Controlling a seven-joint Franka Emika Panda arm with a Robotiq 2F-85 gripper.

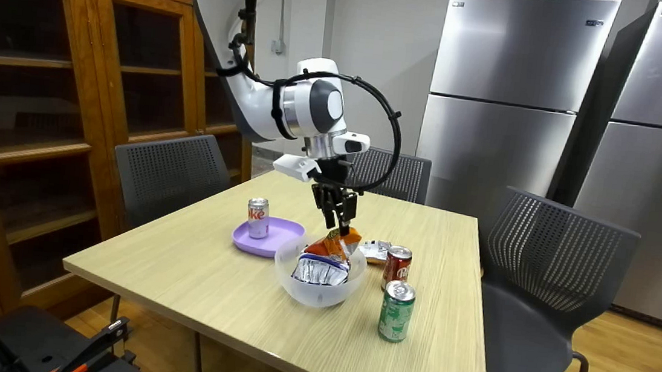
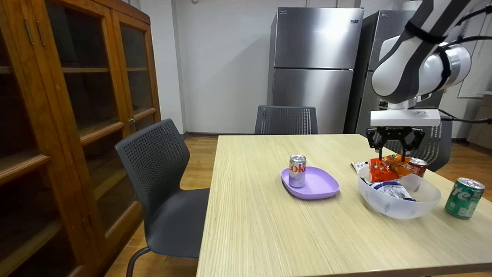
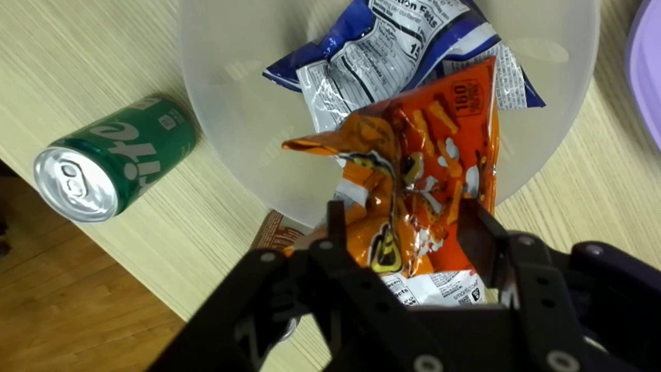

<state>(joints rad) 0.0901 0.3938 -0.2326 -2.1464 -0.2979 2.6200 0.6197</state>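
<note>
Claw (image 3: 403, 209) stands parted at the unpinched orange bag (image 3: 439, 165), likely propped by the silver-blue bag (image 3: 374, 59) inside the bowl (image 3: 235, 116).

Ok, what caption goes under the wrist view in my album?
Black tool open over a crinkly orange snack bag, with a green can beside the frosted bowl.
</note>
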